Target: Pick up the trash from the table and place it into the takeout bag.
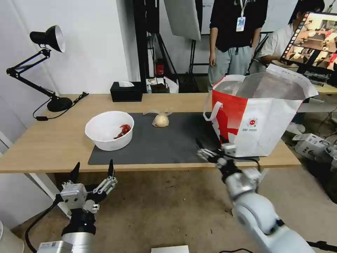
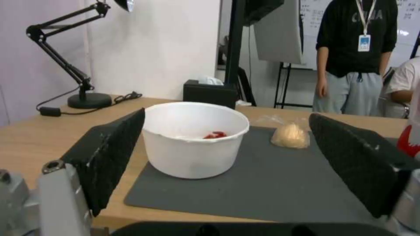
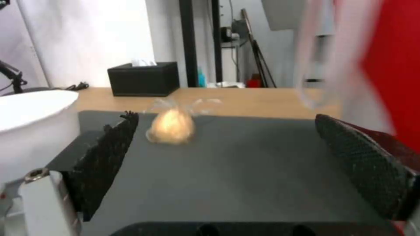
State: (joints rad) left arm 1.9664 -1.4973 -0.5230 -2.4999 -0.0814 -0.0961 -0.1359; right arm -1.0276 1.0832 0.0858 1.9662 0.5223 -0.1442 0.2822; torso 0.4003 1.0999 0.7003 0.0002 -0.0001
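The white bowl (image 1: 109,130) with red shell scraps (image 1: 123,130) and the clear bag with a beige lump (image 1: 160,120) are seen on the dark grey mat (image 1: 165,144) of the surface (image 1: 45,140); the takeout bag (image 1: 258,116) is stood at the mat's right end. The right gripper (image 1: 210,149) is held low over the mat beside the takeout bag, fingers (image 3: 367,164) spread wide and empty. The left gripper (image 1: 93,170) is held before the surface's front edge, fingers (image 2: 111,154) wide apart and empty.

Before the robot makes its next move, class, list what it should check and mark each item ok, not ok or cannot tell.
1. Right gripper open, over the mat's near edge beside the takeout bag: ok.
2. Left gripper open, in front of the table edge, empty: ok.
3. Takeout bag upright, mouth open: ok.
4. Bagged lump on the mat, nothing touching it: ok.
5. Bowl upright, red scraps inside: ok.
6. Room left inside the bag: cannot tell.
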